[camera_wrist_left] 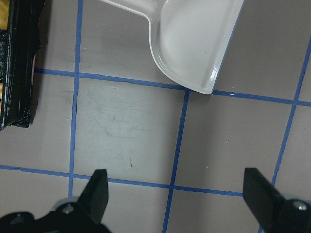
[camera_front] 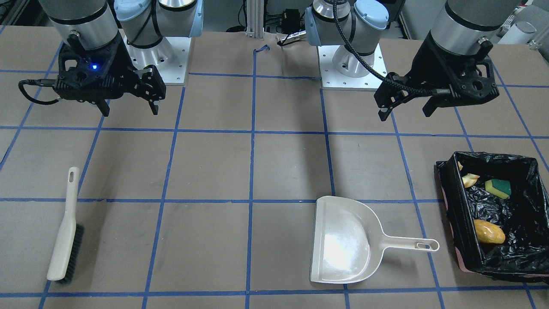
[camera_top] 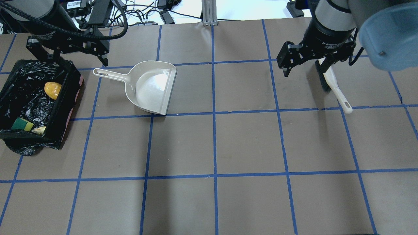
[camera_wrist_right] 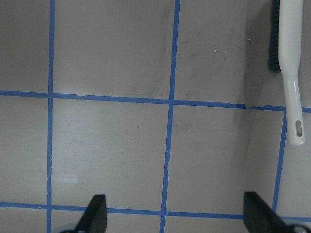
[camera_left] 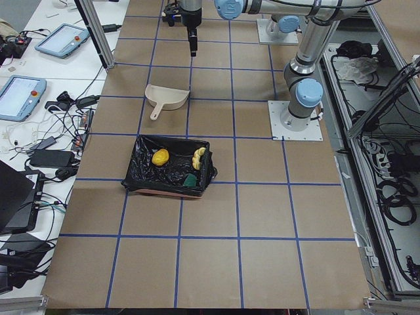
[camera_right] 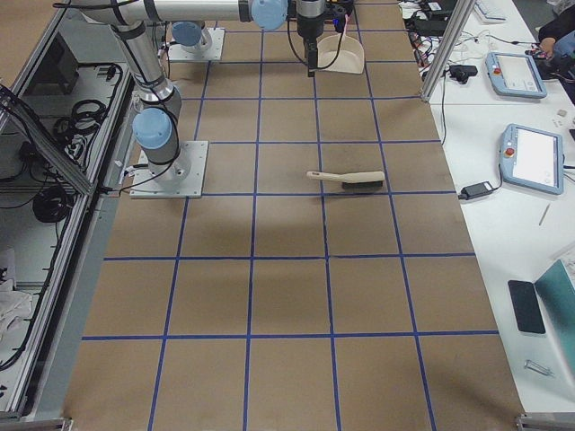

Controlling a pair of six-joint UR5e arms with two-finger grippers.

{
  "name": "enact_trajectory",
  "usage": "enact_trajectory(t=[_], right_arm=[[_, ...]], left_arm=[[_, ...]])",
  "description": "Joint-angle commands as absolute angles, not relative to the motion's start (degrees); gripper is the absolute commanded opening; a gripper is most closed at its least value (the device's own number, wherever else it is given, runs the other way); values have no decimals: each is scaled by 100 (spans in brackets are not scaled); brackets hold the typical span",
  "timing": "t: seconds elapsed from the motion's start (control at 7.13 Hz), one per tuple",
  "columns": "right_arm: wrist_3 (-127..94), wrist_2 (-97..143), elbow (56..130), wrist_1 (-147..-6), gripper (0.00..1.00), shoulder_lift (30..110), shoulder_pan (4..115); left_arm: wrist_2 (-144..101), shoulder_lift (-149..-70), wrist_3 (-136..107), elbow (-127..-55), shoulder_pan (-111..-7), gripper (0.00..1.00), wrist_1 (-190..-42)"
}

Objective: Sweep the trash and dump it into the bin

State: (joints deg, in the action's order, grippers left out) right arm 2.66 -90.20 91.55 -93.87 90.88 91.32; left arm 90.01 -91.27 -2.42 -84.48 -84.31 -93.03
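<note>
Left jaws and right jaws both stand wide apart and empty above the worktop (camera_front: 279,167), a matte brown sheet gridded with blue tape (camera_front: 214,130). All three pieces of trash lie inside the bin (camera_front: 455,214), a rectangular box lined with crinkled, glossy black plastic. The shiny golden-brown roll (camera_front: 489,232) lies by itself. The pale pastry (camera_front: 470,180) rests against a wall, and just beside it is the yellow sponge block (camera_front: 498,188) with its dark green side.

Near the bin the smooth cream dustpan (camera_front: 343,240) lies flat, handle toward the bin. Well apart lies the brush (camera_front: 64,231), with a cream handle and dark bristles.

The front-facing view shows the brush whole, while in the overhead view the right jaws cover part of it. The left wrist view catches only the dustpan's rounded scoop and a black edge of the bin. The right wrist view catches only the brush's slotted handle end and some bristles.
</note>
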Motion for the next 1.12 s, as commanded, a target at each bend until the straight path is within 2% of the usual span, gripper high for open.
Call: enact_trajectory(t=[0.0,0.98], right_arm=[[264,-9018,9158,-9387,100,9088,9132],[255,-9018,9158,-9387,100,9088,9132]], left_arm=[[9227,-9105,-220,-8464,-8437,100,-9299],[9220,-9149,-70,-8464,-8437,100,-9299]])
